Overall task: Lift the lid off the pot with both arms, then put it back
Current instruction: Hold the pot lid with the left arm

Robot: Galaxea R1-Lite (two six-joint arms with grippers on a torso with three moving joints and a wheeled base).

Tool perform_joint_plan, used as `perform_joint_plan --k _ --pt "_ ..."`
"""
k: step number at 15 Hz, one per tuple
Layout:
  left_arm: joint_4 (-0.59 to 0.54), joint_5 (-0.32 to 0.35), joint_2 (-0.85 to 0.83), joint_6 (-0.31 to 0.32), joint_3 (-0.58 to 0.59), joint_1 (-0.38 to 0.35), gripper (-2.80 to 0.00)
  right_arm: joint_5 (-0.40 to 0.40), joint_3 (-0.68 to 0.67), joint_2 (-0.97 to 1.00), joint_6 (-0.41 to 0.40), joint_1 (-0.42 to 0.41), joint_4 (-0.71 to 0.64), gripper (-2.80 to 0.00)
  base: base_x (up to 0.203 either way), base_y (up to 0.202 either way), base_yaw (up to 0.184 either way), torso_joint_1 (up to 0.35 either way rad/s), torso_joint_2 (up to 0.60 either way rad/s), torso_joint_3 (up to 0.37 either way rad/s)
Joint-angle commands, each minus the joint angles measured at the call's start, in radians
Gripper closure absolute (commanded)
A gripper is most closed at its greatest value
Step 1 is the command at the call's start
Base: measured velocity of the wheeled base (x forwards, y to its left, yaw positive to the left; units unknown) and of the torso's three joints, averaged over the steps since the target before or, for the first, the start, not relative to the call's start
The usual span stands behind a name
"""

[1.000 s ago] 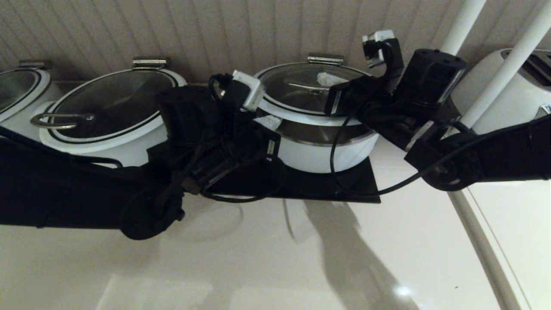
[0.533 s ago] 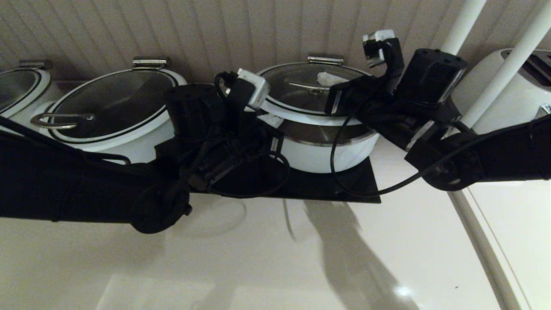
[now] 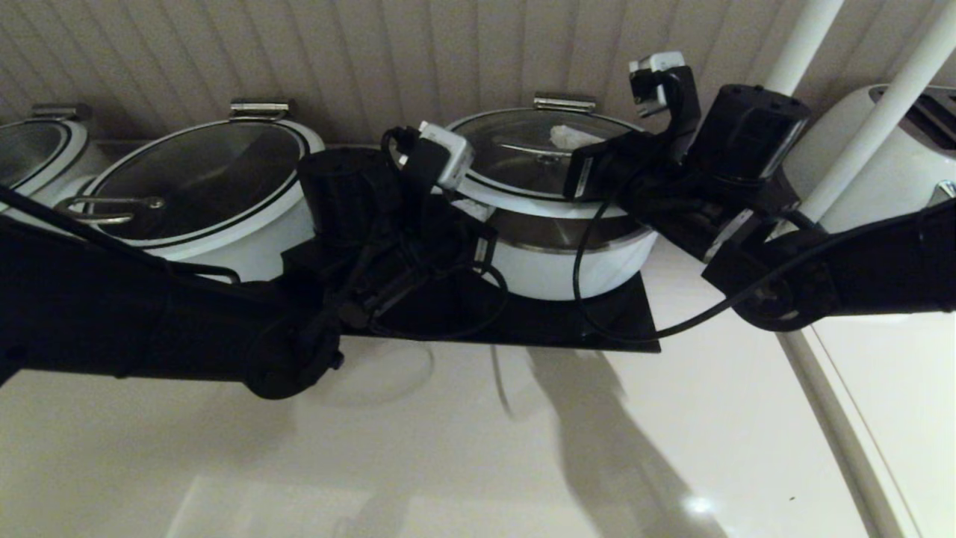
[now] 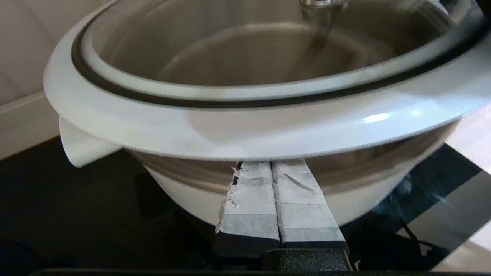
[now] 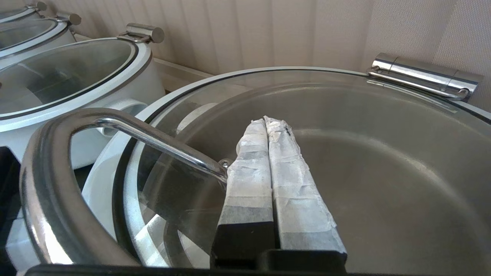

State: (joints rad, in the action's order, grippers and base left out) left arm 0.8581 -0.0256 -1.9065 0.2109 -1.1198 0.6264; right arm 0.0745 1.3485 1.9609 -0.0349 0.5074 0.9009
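The white pot (image 3: 567, 269) stands on a black mat. Its glass lid (image 3: 523, 161) is tipped up at the front and left, so a band of the pot's steel inside shows beneath the rim. My left gripper (image 3: 472, 211) is shut, and its taped fingertips are tucked under the lid's white rim (image 4: 245, 126) at the pot's left side, as the left wrist view (image 4: 270, 166) shows. My right gripper (image 3: 567, 137) is shut and lies over the glass beside the steel bar handle (image 5: 153, 140), its tips (image 5: 266, 120) pointing left and a little back.
A wider white pot with a loop-handled lid (image 3: 194, 187) stands close on the left, with another pot (image 3: 30, 157) beyond it. A white appliance (image 3: 896, 164) and two white poles (image 3: 881, 112) stand at the right. The panelled wall is right behind the pots.
My left arm has moved to the right, closer under the lid's rim. The right arm and the lid have barely moved.
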Motion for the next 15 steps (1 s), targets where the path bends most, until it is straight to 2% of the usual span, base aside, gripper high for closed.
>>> perform_joint_plan --k 1,10,15 --pt "0.004 0.000 -0.011 0.001 -0.018 -0.001 0.00 0.001 0.000 0.001 0.000 0.000 0.006 0.00 0.000 0.000 0.000 0.000 0.00 0.000" --pt "0.004 0.000 -0.031 0.001 -0.051 -0.007 0.00 -0.001 -0.009 -0.007 0.000 0.000 0.007 0.00 0.000 0.000 0.000 0.000 0.00 0.000" --pt "0.004 0.000 -0.040 0.002 -0.077 -0.019 0.00 -0.001 -0.060 -0.036 0.000 0.000 0.007 0.00 0.000 0.000 0.000 0.000 0.00 0.000"
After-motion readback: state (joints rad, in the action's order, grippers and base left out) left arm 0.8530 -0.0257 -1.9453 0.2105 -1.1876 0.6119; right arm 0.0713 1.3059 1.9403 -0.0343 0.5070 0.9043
